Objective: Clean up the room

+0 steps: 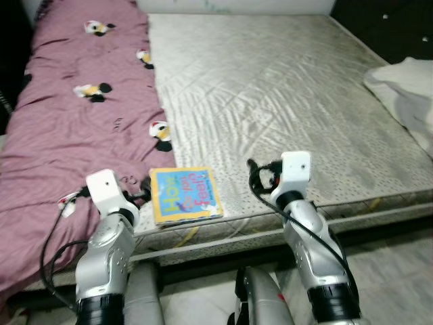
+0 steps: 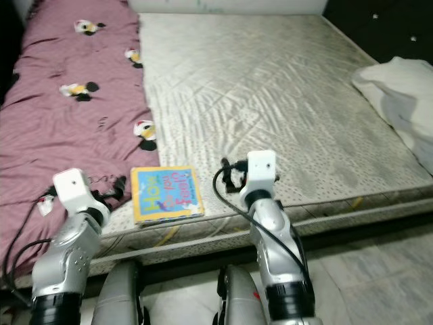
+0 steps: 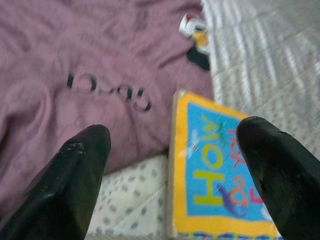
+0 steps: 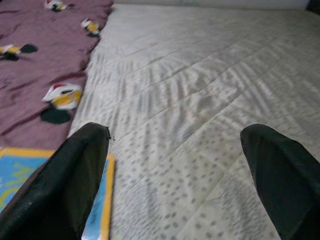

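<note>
Left gripper (image 3: 170,150), fingers spread, sits just beside the book (image 1: 185,195), which lies toward the robot's left; right gripper (image 4: 175,145) spread too, farther off.

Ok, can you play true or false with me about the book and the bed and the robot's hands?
1. The book lies near the front edge of the mattress. True.
2. The book is closed, with its cover facing up. True.
3. The right gripper is squeezing the book. False: its jaws are open over bare mattress, with the book off to one side.
4. The pink blanket covers the whole bed. False: it covers only the left part, and the rest of the mattress is bare.
5. The left gripper has open jaws right by the book's edge. True.
</note>
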Tool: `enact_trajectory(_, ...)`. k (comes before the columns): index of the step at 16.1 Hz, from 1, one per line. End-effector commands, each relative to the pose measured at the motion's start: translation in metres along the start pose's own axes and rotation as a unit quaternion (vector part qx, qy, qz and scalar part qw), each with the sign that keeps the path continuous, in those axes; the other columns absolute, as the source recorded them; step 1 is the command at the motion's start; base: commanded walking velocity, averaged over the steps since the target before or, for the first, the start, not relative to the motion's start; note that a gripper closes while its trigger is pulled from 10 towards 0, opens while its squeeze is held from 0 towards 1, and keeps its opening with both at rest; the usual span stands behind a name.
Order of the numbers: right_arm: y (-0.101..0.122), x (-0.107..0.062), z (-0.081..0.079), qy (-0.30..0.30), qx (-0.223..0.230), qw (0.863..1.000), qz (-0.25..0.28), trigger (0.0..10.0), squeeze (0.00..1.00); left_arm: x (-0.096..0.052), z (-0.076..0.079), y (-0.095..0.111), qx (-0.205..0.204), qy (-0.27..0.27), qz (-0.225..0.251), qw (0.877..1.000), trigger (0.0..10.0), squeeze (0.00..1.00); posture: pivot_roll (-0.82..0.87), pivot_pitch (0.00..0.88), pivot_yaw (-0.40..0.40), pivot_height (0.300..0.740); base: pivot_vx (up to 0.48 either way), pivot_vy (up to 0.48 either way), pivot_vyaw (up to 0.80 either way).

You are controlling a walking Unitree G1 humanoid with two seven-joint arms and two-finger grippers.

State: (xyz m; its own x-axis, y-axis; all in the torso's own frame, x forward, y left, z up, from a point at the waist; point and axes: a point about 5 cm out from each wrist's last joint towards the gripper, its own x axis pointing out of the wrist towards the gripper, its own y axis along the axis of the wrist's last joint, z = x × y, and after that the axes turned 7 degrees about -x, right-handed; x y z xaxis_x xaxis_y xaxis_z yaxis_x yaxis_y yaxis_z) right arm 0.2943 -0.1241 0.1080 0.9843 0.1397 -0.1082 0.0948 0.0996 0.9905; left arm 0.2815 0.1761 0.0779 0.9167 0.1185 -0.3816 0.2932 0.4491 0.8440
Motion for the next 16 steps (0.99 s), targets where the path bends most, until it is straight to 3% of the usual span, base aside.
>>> enact_trajectory(1, 0.003, -0.004, 0.006, -0.007, -0.001, 1.0, 0.005, 10.0, 0.0, 0.006, 0.0, 0.002, 0.003, 0.006, -0.009, 1.0, 10.0, 0.0, -0.05, 0.092, -0.078, 0.576, 0.0, 0.0, 0.0)
enact_trajectory(6, -0.001, -0.013, 0.017, -0.02, -0.014, 1.0, -0.009, 10.0, 0.0, 0.019, -0.007, 0.003, 0.015, 0.025, -0.023, 0.999, 10.0, 0.0, -0.08, 0.099, -0.081, 0.551, 0.0, 0.0, 0.0)
enact_trajectory(10, -0.002, -0.014, 0.017, -0.019, -0.016, 1.0, -0.012, 10.0, 0.0, 0.024, -0.008, 0.007, 0.016, 0.027, -0.015, 0.999, 10.0, 0.0, -0.08, 0.096, -0.083, 0.551, 0.0, 0.0, 0.0)
enact_trajectory(13, -0.001, -0.014, 0.016, -0.018, -0.014, 1.0, -0.011, 10.0, 0.0, 0.032, -0.012, 0.016, 0.025, 0.033, -0.002, 0.999, 10.0, 0.0, -0.08, 0.09, -0.084, 0.521, 0.0, 0.0, 0.0)
enact_trajectory(16, 0.001, -0.016, 0.02, -0.024, -0.018, 1.0, -0.009, 10.0, 0.0, 0.041, -0.015, 0.016, 0.027, 0.034, -0.014, 0.999, 10.0, 0.0, -0.08, 0.09, -0.084, 0.521, 0.0, 0.0, 0.0)
